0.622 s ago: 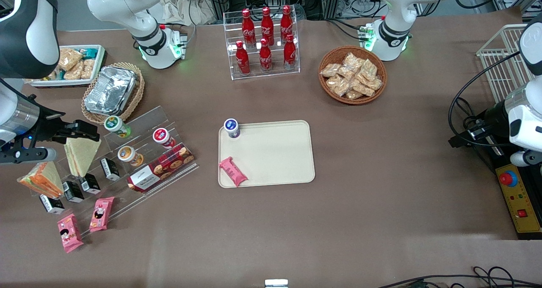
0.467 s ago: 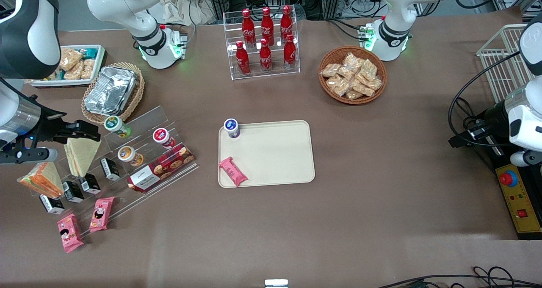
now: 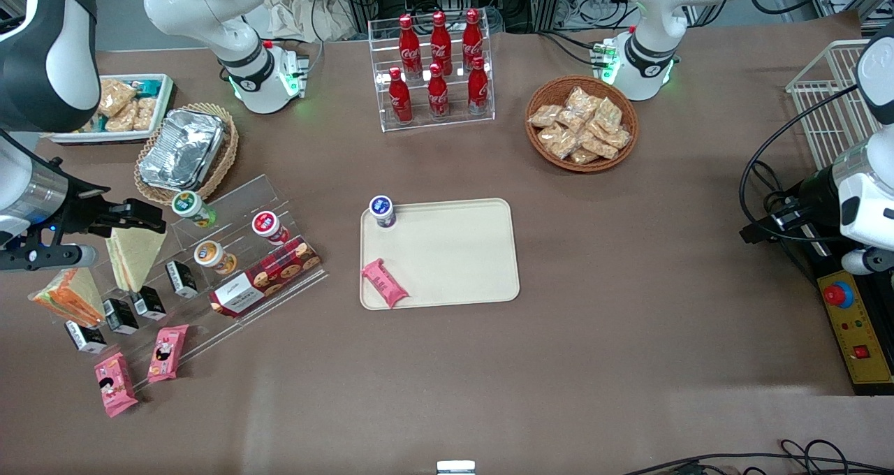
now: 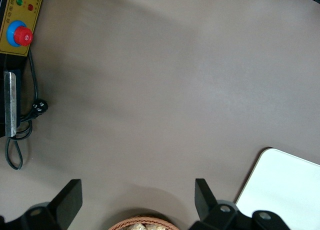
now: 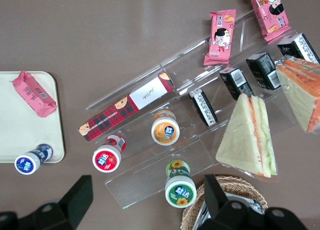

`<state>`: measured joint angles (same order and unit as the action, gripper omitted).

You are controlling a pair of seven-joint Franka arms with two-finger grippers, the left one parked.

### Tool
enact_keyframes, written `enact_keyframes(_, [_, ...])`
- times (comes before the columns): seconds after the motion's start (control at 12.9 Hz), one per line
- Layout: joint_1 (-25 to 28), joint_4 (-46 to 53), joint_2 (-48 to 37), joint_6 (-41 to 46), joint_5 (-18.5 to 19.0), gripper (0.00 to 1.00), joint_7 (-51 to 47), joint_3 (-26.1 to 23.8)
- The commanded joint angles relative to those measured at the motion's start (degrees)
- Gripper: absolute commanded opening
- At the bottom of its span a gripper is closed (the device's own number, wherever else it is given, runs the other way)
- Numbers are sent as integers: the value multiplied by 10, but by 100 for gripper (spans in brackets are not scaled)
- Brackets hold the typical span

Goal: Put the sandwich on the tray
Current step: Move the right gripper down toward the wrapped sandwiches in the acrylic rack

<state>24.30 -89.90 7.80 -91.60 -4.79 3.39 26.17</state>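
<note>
Two sandwiches on the clear stepped rack at the working arm's end of the counter (image 3: 628, 363): the sandwich (image 3: 68, 295) with orange filling, and a paler sandwich (image 3: 133, 255) just beside it. Hand (image 3: 136, 213) hovers above the paler one, holding nothing. One tray (image 3: 454, 251) mid-counter carries one cup (image 3: 382, 211) and one pink snack bar (image 3: 384, 283). Six cola bottles (image 3: 438, 66) farther off.

Right wrist view: hand (image 5: 147, 202) wide open, empty; both sandwiches, three cups on the rack.
</note>
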Motion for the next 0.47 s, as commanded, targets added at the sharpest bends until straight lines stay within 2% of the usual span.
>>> enact_keyframes(0.0, [0,1,9,-4,2,99,5,-1])
enact_keyframes(0.16, [3,-4,24,5,3,99,62,-1])
enact_keyframes(0.39, [-7,-4,27,-1,4,99,77,4])
